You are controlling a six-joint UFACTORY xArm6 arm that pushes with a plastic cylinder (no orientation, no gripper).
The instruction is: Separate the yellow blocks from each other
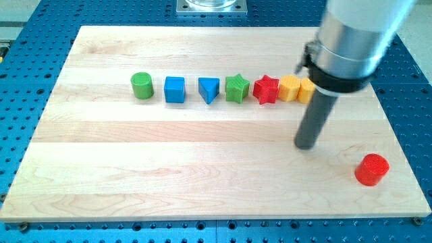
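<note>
Two yellow blocks touch each other at the right end of a row: one yellow block [289, 88] is next to the red star, the other yellow block [306, 90] is partly hidden behind the rod, so its shape is unclear. My tip [306, 145] rests on the board below and slightly right of the yellow pair, apart from them. The arm's grey body covers the view's top right.
The row runs from the view's left: green cylinder [142, 86], blue cube [174, 89], blue triangle [209, 89], green star [237, 88], red star [266, 90]. A red cylinder [372, 169] stands alone at the lower right. The wooden board [135, 169] lies on a blue perforated table.
</note>
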